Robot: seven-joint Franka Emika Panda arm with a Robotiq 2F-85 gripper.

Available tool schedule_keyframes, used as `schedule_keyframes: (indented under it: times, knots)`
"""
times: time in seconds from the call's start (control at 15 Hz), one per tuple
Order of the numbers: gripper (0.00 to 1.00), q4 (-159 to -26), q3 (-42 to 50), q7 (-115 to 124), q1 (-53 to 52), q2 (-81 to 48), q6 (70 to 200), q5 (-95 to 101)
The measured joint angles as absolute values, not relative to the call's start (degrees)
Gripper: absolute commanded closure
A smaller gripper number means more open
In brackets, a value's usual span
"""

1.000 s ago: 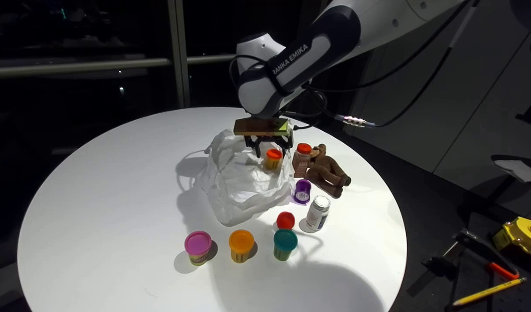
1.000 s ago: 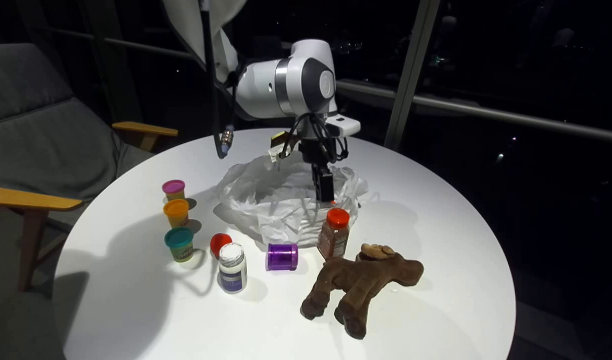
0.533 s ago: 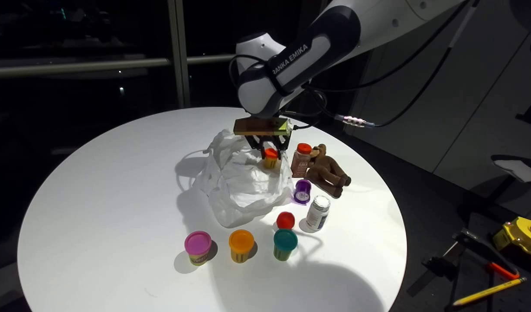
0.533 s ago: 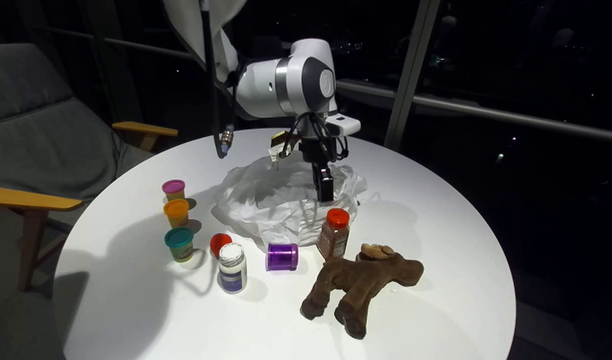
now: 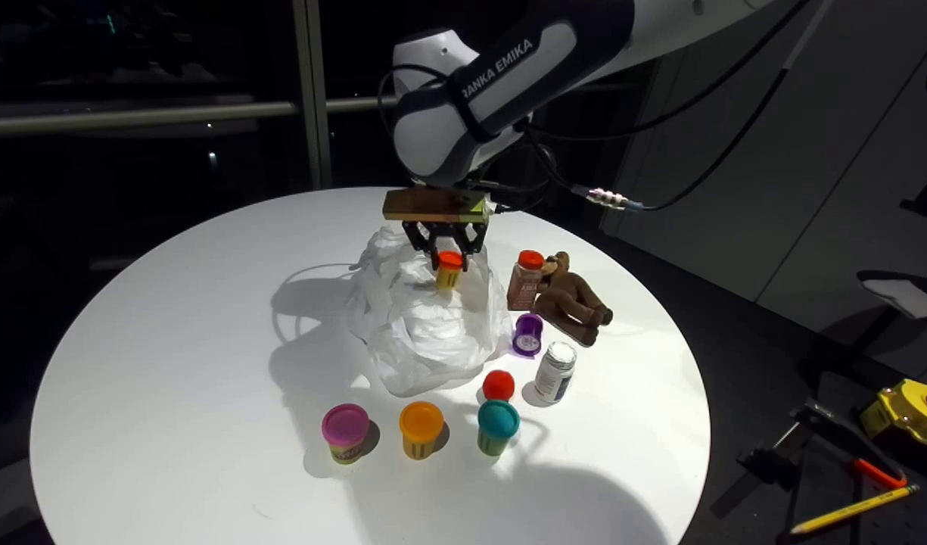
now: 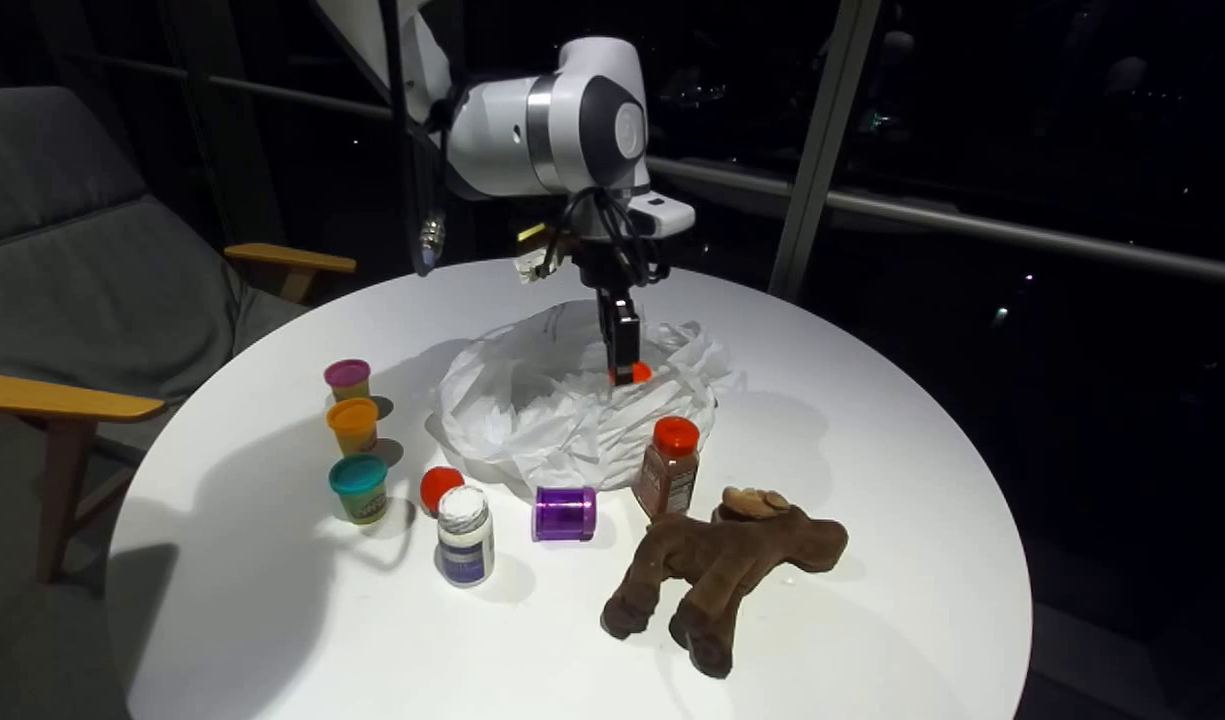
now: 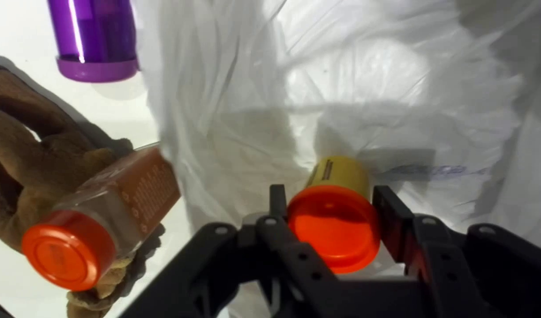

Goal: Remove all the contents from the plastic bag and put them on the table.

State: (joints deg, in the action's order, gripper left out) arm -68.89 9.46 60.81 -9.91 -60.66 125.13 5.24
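Raised since the earlier frame, the arm (image 5: 433, 144) is standing higher and farther left in an exterior view, and the red-lidded yellow tub (image 5: 448, 279) is moving with it. The forearm (image 5: 546, 68) is slanting down from the right; the gripper (image 5: 449, 265) is pointing downward, jaws standing partway apart and clamping the tub's lid from both sides. The tub is hanging at the far part of the mouth of the plastic bag (image 5: 414, 369). On the table (image 5: 168, 393), the purple container (image 5: 527, 335), red-capped bottle (image 5: 524, 289) and brown toy figure (image 5: 573, 299) are resting right of the bag; a pink tub (image 5: 346, 431), orange tub (image 5: 420, 433) and teal tub (image 5: 497, 428) are standing on its near side.
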Motion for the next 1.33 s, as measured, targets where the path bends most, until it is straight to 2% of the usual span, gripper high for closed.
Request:
schedule_keyframes:
  times: [0.47,1.33]
  knots:
    - [0.73,-74.84,1.24,52.15,-12.76,-53.67,122.5,4.69]
    - [0.73,-108.78,-0.14,54.72,-27.2,-29.51,122.69,17.32]
